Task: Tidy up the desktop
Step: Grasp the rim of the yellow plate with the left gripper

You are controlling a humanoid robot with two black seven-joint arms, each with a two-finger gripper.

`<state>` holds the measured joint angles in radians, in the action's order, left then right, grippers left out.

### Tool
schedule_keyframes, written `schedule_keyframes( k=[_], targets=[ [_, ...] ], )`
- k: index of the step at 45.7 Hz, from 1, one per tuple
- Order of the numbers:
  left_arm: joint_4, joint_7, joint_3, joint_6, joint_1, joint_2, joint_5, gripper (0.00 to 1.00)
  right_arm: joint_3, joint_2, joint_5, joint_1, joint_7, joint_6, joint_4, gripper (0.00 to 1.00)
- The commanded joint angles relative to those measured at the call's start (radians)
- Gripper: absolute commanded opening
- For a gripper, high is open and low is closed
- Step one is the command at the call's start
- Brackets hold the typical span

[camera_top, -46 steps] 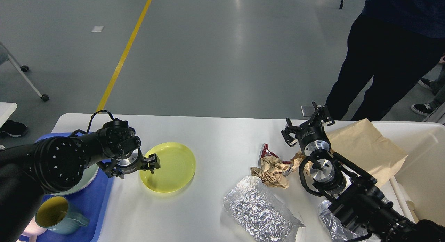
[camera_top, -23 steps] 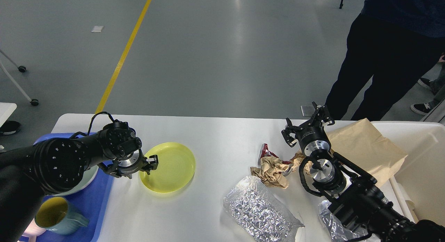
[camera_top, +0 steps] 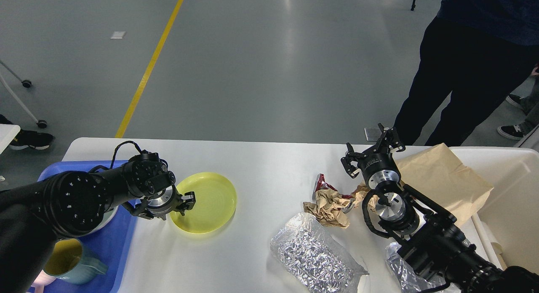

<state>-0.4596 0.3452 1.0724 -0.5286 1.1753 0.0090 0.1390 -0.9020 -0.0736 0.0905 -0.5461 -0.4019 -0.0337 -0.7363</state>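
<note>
The white desktop (camera_top: 269,162) carries a yellow plate (camera_top: 208,202) left of centre. My left gripper (camera_top: 186,201) sits at the plate's left rim, fingers slightly apart, one above the rim and one beside it. Trash lies to the right: crumpled brown paper (camera_top: 330,205), a red wrapper (camera_top: 323,182) and a silver foil bag (camera_top: 313,255). My right gripper (camera_top: 371,149) hovers open and empty near the far edge, beyond the crumpled paper.
A blue tray (camera_top: 120,242) at the left holds a teal mug (camera_top: 71,261) and a pale bowl (camera_top: 107,213), partly hidden by my left arm. A brown paper bag (camera_top: 442,179) overlaps a cream bin (camera_top: 513,200) at the right. A person (camera_top: 463,74) stands beyond the far right corner.
My left gripper drew back slightly, then shifted down and right along the plate's left rim. The plate and my right arm have not moved.
</note>
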Motion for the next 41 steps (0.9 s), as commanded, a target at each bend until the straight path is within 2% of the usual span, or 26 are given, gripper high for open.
schedule_keyframes(
  k=[1, 6, 22, 25, 29, 33, 41],
  targets=[
    [-0.001, 0.0, 0.0, -0.054, 0.001, -0.001, 0.001, 0.11, 0.0, 0.0, 0.0, 0.0, 0.0, 0.0, 0.0, 1.0],
    [-0.001, 0.0, 0.001, -0.056, 0.0, -0.003, 0.001, 0.0, 0.0, 0.0, 0.0, 0.0, 0.0, 0.0, 0.0, 1.0],
    [-0.005, 0.011, 0.0, -0.067, 0.026, 0.002, 0.001, 0.0, 0.0, 0.0, 0.0, 0.0, 0.0, 0.0, 0.0, 1.0],
    [-0.008, 0.024, 0.001, -0.089, 0.067, 0.006, 0.001, 0.0, 0.0, 0.0, 0.0, 0.0, 0.0, 0.0, 0.0, 1.0],
    [-0.033, 0.051, 0.001, -0.171, 0.147, 0.04, 0.001, 0.0, 0.0, 0.0, 0.0, 0.0, 0.0, 0.0, 0.0, 1.0],
    [-0.068, 0.057, -0.008, -0.224, 0.214, 0.088, 0.002, 0.0, 0.002, 0.0, 0.0, 0.0, 0.0, 0.0, 0.0, 1.0],
    [-0.189, 0.069, -0.015, -0.263, 0.377, 0.166, 0.001, 0.0, 0.0, -0.002, 0.0, 0.0, 0.0, 0.0, 0.0, 1.0]
  ],
)
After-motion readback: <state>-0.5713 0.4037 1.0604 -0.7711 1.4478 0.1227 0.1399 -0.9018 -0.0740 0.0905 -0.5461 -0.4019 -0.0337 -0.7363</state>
